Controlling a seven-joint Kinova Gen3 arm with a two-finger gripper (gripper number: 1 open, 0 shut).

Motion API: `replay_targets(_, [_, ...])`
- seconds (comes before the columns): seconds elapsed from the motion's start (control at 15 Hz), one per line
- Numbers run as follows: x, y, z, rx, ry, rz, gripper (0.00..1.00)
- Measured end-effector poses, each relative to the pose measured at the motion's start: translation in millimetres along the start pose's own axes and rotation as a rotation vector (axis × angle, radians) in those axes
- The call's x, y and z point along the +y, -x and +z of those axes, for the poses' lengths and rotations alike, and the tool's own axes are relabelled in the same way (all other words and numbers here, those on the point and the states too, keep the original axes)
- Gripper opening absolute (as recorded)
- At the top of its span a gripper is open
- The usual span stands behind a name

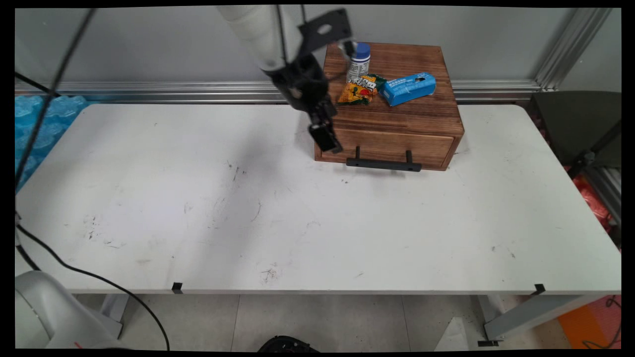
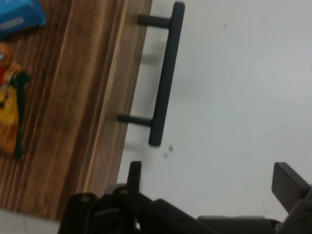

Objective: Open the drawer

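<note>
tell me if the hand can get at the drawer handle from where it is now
Probably yes. The hand is open, hovering beside the left end of the black drawer handle, with only bare white table between them. The items on top of the wooden box are out of the way.

A big white table (image 1: 317, 223) fills most of the room here, with small dark scuffs and marks on its top. Behind it stands a plain grey wall (image 1: 149, 44), with a shiny metal rail (image 1: 149, 89) running along the bottom. A metal post (image 1: 570, 44) leans up on the right. The floor (image 1: 317, 317) has pale tiles. Something blue and bubbly (image 1: 44, 114) (maybe wrap) lies at the left.
</note>
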Motion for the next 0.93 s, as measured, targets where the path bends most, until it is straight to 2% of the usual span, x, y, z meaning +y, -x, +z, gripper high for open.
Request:
replay_targets(0.27, [3, -21, 44, -0.015, -0.006, 0.006, 1.00])
replay_targets(0.93, [5, -50, 131, -0.051, -0.007, 0.012, 1.00])
